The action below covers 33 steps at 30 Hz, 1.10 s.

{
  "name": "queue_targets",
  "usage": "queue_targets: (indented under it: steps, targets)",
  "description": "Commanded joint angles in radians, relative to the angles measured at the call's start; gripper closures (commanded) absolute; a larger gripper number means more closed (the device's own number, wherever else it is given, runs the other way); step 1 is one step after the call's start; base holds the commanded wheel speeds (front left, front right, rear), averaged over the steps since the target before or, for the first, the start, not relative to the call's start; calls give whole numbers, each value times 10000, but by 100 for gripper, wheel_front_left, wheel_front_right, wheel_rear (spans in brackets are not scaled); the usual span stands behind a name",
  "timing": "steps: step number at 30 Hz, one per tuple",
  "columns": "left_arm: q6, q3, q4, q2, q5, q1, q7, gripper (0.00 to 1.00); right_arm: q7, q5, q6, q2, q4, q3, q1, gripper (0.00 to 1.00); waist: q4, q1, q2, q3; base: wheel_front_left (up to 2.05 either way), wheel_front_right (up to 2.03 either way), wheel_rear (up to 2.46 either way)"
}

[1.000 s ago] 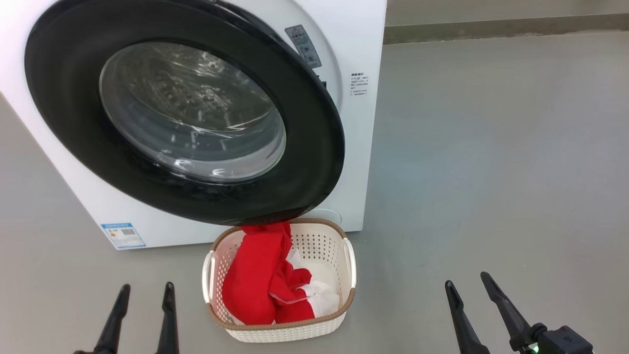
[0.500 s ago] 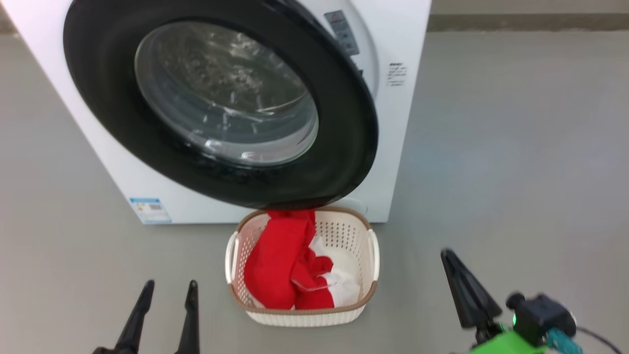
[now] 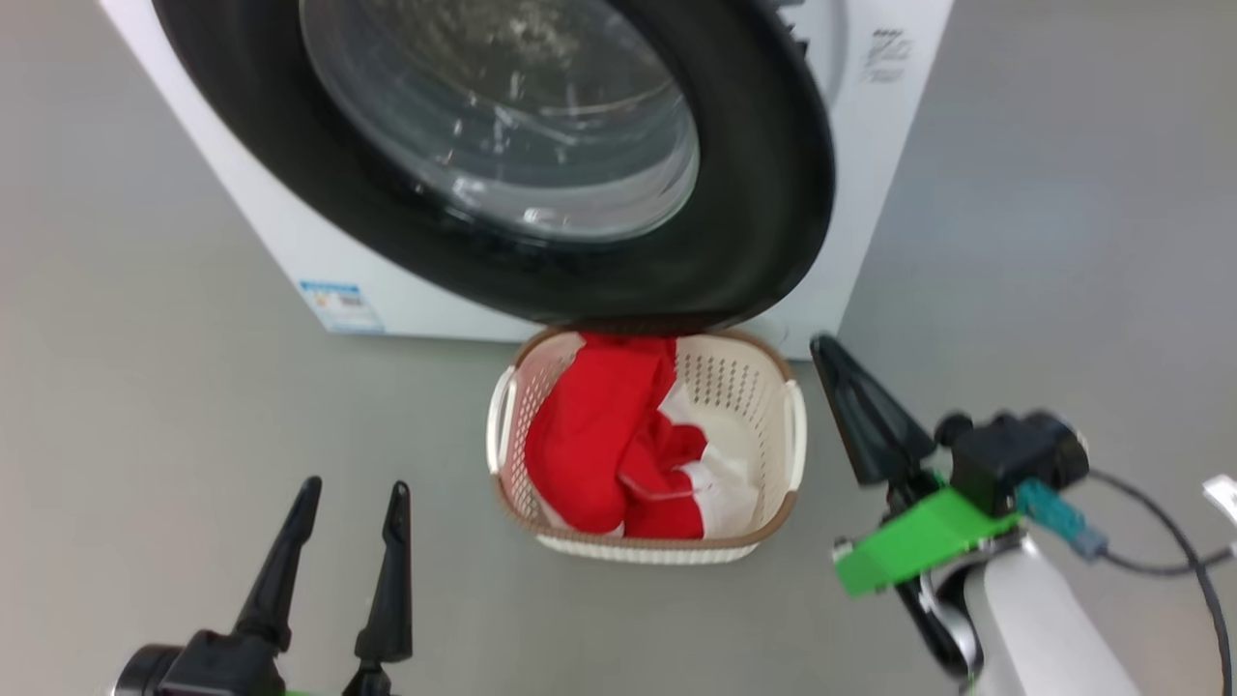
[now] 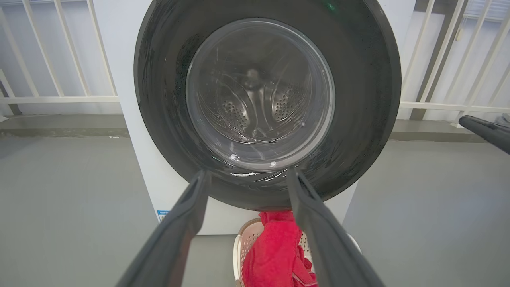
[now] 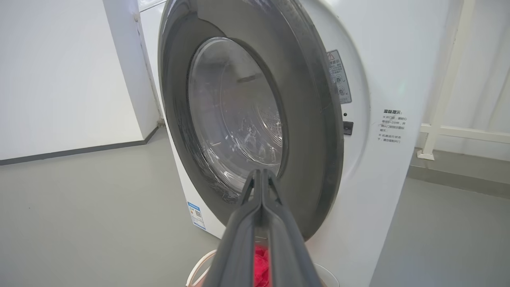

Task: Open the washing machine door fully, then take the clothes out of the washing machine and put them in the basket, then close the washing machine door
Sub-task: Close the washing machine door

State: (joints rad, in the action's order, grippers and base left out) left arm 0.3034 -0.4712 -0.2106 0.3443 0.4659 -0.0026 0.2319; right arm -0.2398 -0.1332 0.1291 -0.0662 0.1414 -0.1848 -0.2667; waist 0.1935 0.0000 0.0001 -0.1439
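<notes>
Closing remains, I judge: in the head view the clothes (image 3: 589,435) lie in the basket (image 3: 744,382) just below the washing machine door (image 3: 773,193), the left gripper (image 3: 353,488) lower left of it, jaws wide, the right gripper (image 3: 821,346) beside its lower rim, jaws pressed together. The left wrist view faces the door squarely; the right wrist view shows it ajar, so push the black rim steadily, off the glass.

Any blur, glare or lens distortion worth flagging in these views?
Head view: soft overall, white glare streaks on the door glass. Left wrist view: wide-angle lens splays the railing bars, left fingers loom large. Right wrist view: right fingers soft up close, warning sticker crisp.
</notes>
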Motion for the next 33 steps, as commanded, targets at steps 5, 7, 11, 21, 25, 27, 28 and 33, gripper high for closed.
queue_targets:
  steps: [5,7,11,21,25,27,28,33]
  targets:
    - [-141,356,-43,52,-261,-683,165,0,-148,22,16,-112,446,-382,-1412,100,557,0,-1,-913,0,0,0]
    - [-181,356,6,14,-279,-737,188,0,-171,24,16,-161,692,-403,-1766,100,598,0,-1,-1001,0,0,0]
    - [-247,354,73,-26,-331,-808,220,0,-204,3,16,-280,1216,-433,-2451,100,660,0,-1,-1145,0,0,0]
    - [-437,329,125,-63,-440,-993,261,0,-217,113,16,-537,1887,-111,-3922,100,870,0,-1,-1604,0,0,0]
    - [-489,313,167,-115,-475,-1071,271,0,-218,193,16,-647,2053,164,-4314,100,955,0,-1,-1767,0,0,0]
    - [-510,309,181,-139,-493,-1104,274,0,-218,229,16,-686,2153,282,-4474,100,992,0,-1,-1843,0,0,0]
    - [-521,306,186,-150,-503,-1117,276,0,-218,248,16,-700,2211,330,-4542,100,1007,0,-1,-1871,0,0,0]
    - [-601,318,145,-233,-502,-1176,284,0,-219,342,16,-765,2574,569,-4963,100,1073,0,-1,-2032,0,0,0]
